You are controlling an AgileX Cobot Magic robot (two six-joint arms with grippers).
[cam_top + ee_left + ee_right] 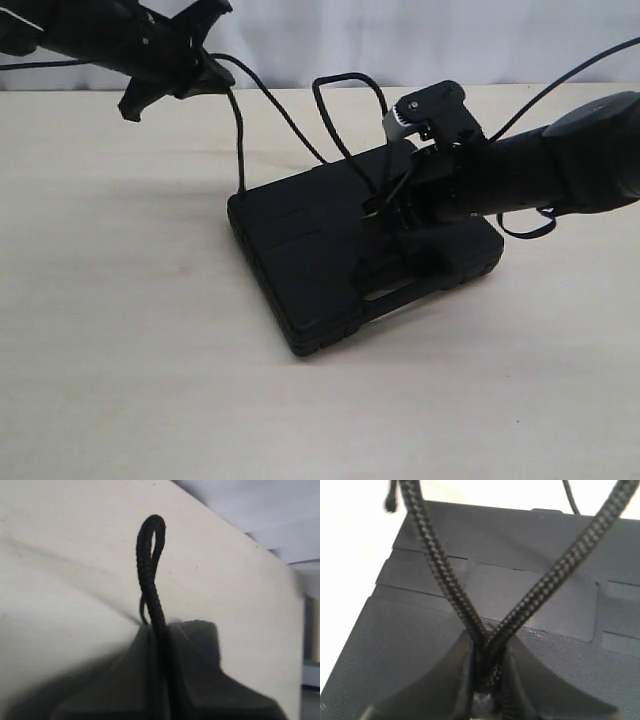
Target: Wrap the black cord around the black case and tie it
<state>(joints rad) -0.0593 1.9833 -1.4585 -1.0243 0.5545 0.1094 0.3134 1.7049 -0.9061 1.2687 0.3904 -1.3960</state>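
The right gripper (485,652), low over the black case (300,250) lying flat on the table (120,300), clamps two crossing strands of black cord (441,565); left gripper (162,629) (raised off the case's far corner) pinches the looped end.

I see a pale wood-grain tabletop (120,350) across my exterior view, with a white curtain (300,40) behind its far edge.

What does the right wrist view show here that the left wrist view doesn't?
Right wrist only: the black case's broad surface, with two strands of the black cord meeting in the right gripper. Left wrist only: a cord loop rising from the left gripper; just a corner of the case. Both: a gripper shut on the cord, pale table behind.
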